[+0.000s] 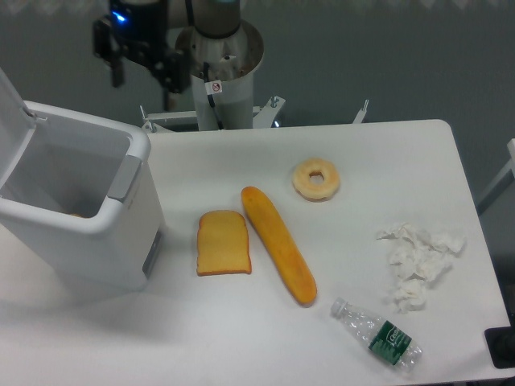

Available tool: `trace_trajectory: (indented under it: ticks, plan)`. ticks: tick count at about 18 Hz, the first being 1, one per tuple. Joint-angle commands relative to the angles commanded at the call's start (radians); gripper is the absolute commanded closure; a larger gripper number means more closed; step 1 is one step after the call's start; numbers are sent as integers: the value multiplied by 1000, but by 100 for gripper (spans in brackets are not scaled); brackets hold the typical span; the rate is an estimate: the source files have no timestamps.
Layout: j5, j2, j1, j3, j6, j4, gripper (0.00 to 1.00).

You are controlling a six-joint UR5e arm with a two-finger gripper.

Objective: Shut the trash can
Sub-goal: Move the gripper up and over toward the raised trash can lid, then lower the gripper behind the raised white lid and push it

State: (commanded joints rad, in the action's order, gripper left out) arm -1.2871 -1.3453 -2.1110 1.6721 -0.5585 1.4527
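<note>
Surface (241,338) of plain white fills most of the fixed camera's view, its rounded corner at the upper right, with a dark grey-green floor or wall behind it along the top. At the left edge stands the trash can (76,217), a boxy white bin with its lid (11,112) raised upright at the far left and its mouth open. A grey panel (122,178) sits on the rim facing the food. Near the middle lie a slice of toast (223,242) and, just beside it, a long bread roll (279,244) set on a slant. A doughnut (316,178) rests apart, further back. To the right lies crumpled white tissue (417,264), and near the front edge a clear plastic bottle (378,334) on its side. The arm's pale base column (219,80) rises behind the surface. The pincer (141,72) hangs above the bin's rear corner, fingers spread and holding nothing, as far as the dim view allows.
</note>
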Motion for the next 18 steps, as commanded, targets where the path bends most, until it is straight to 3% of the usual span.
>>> trace_trajectory:
  ticks: [8, 11, 15, 18]
  plan:
    - [60, -5, 103, 2, 42, -12, 0]
    - [101, -17, 117, 3, 60, -49, 0]
    - [114, -54, 131, -5, 135, -139, 0]
    - [115, -64, 137, -8, 152, -146, 0]
